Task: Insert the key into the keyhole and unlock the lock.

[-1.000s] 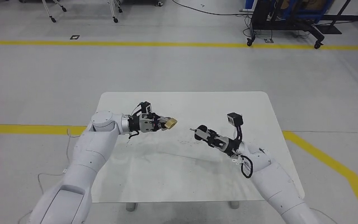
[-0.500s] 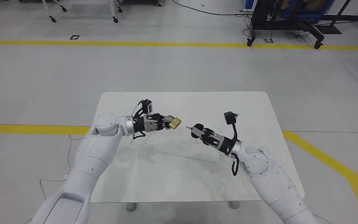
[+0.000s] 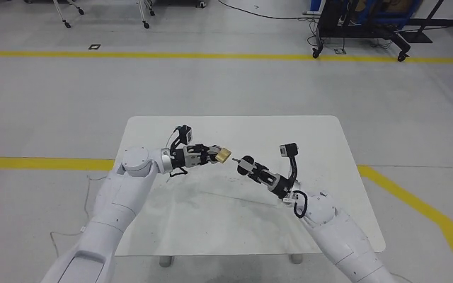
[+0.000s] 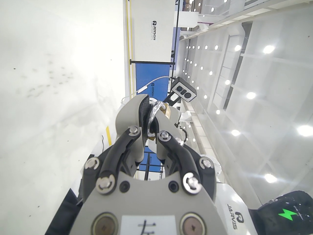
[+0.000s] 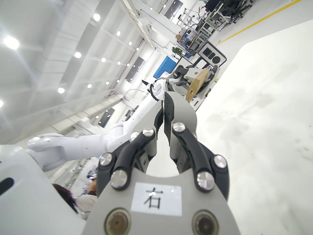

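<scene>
**Item 1. Hazard, nearest.** Right hand (image 3: 247,165), pads clenched on a small silver metal key (image 3: 241,161), held above the white desk (image 3: 311,134). Only a short tip stands out past the fingertips. In the right wrist view the pads hide the rest. Judged risk: a thin blade in a flat pinch may swivel or slide back when it meets resistance. The unlocking turn could slip for the same reason.

**Item 2. Hazard, alignment.** Dark keyhole (image 5: 191,91), set in the narrow end face of a block-shaped brass padlock (image 5: 196,86). That face is turned toward the key but looks tilted. Judged risk: an off-axis approach would land the tip on brass beside the slot and push the lock aside.

**Item 3. Hazard, farther.** Left hand (image 4: 153,113), closed about the padlock at its silver shackle (image 4: 157,105), with the brass body jutting beyond the fingertips. Judged risk: gripped at that end, the body may pivot under the key's push, widening any misalignment.

**Item 4. Position.** The padlock is in mid-air over the middle of the desk, just left of the key tip and slightly farther. It is near the tip but apart from it, not touching. The key is not yet in the keyhole. Both appear raised off the desk surface.
</scene>
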You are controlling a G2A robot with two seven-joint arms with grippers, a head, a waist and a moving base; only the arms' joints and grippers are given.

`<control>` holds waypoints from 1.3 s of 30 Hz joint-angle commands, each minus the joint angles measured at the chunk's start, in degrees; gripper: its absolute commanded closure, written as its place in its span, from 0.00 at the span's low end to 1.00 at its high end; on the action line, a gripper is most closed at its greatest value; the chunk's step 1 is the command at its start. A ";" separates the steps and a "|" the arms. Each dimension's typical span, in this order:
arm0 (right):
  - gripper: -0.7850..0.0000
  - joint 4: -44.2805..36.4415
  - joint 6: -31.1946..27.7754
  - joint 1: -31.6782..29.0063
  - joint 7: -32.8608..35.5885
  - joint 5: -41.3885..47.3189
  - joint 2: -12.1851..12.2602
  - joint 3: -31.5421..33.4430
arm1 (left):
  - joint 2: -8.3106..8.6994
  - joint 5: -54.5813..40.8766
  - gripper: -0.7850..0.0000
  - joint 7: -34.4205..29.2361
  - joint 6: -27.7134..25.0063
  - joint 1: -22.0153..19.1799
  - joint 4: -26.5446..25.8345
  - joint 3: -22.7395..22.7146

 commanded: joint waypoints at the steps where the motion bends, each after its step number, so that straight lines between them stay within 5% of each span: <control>1: 1.00 0.31 2.78 0.43 0.09 0.69 -0.18 -0.61 | 0.22 0.89 1.00 1.43 -0.74 0.65 -1.21 -0.39; 6: 1.00 -0.83 9.14 0.18 -3.08 -0.81 -0.41 -0.85 | 0.66 2.35 1.00 3.37 -1.55 2.28 -3.99 -1.03; 20: 1.00 -2.11 11.97 -0.26 0.60 3.38 -0.65 -0.77 | 1.27 2.50 1.00 4.21 -1.14 3.53 -6.11 -1.76; 39: 1.00 -1.94 14.60 -0.11 -3.74 1.13 -1.44 -1.29 | 1.87 5.39 1.00 7.38 -2.53 5.07 -9.09 -1.74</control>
